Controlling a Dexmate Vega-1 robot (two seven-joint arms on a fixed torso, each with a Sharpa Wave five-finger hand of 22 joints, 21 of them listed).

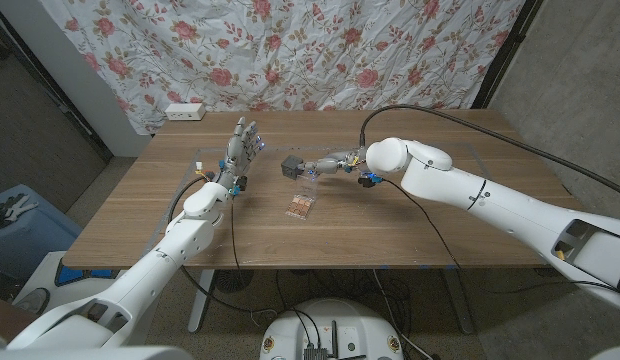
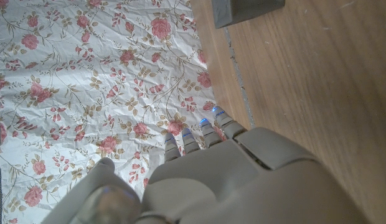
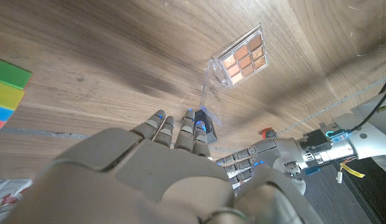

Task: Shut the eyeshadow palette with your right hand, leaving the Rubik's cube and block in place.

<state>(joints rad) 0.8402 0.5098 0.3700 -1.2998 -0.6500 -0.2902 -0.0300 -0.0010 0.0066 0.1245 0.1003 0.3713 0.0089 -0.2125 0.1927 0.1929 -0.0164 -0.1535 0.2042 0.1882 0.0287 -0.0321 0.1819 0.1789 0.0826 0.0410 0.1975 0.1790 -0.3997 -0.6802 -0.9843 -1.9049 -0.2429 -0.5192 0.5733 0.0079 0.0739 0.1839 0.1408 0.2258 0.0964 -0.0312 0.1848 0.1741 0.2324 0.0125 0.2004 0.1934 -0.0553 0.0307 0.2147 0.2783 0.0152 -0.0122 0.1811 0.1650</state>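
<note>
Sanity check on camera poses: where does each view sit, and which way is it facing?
Head view: on the robot's head, looking down over the table; both arms enter from the bottom corners, with left hand and right hand.
Left wrist view: behind the left hand, facing the floral cloth beyond the table edge.
Right wrist view: behind the right hand, facing the open eyeshadow palette and Rubik's cube.
Shared: head and right wrist views both show the eyeshadow palette and the left hand.

The Rubik's cube [image 3: 7,93] is cut off at the edge, perhaps half hidden.
</note>
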